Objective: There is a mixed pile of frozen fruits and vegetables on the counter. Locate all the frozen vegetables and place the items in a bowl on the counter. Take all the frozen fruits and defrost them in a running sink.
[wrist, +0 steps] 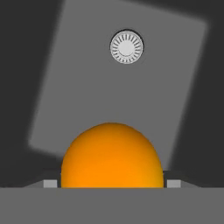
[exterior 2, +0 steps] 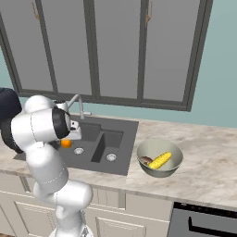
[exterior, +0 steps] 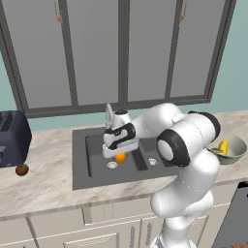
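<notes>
The orange (wrist: 111, 155) sits clamped in my end effector (exterior: 119, 154), hung above the large basin of the sink (exterior: 97, 167) near its drain (wrist: 126, 46), ready to be let go for defrosting. The corn (exterior 2: 160, 160) and mushroom (exterior 2: 146, 160) lie sorted in the bowl (exterior 2: 159, 172) on the table (exterior 2: 203, 162); the brown fruit (exterior: 22, 169) waits beside the toaster (exterior: 13, 137). The orange sits between my fingertips in the hand view, the arm covers much of the faucet (exterior 2: 76, 104), and I cannot tell whether water is running.
</notes>
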Motion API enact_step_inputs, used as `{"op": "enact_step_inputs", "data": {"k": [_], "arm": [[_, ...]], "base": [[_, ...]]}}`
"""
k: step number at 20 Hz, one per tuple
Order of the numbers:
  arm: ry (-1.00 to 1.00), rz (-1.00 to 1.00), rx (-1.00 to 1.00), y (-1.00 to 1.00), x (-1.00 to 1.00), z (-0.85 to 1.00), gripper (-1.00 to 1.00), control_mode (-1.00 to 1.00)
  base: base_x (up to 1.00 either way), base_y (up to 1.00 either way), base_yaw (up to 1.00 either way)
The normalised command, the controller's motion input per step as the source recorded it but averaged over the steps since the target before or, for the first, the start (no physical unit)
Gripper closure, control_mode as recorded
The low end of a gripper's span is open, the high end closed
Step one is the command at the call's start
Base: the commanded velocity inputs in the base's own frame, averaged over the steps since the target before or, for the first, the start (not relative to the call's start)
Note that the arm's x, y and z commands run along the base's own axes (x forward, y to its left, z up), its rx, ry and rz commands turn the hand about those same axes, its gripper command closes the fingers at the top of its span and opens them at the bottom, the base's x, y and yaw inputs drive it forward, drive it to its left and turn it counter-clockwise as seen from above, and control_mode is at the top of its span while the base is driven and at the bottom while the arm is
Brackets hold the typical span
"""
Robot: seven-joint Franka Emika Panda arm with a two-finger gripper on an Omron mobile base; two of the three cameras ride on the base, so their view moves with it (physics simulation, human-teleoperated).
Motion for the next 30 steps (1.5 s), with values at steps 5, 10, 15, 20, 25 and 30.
{"op": "enact_step_inputs", "data": {"k": [5,10,15,20,25,30], "arm": [[0.00,0.00,0.00,0.00,0.17,-0.29,1.00,-1.00],[0.00,0.00,-0.01,0.00,0.18,-0.28,1.00,-1.00],[0.00,0.00,-0.01,0.00,0.16,-0.32,1.00,-1.00],[0.00,0.00,-0.02,0.00,0.14,-0.32,1.00,-1.00],[0.00,0.00,-0.01,0.00,0.13,-0.28,1.00,-1.00],[0.00,0.00,0.00,0.02,0.05,-0.19,1.00,-1.00]], "base": [[0.00,0.00,0.00],[0.00,0.00,0.00],[0.00,0.00,0.00],[0.00,0.00,0.00],[0.00,0.00,0.00],[0.00,0.00,0.00]]}}
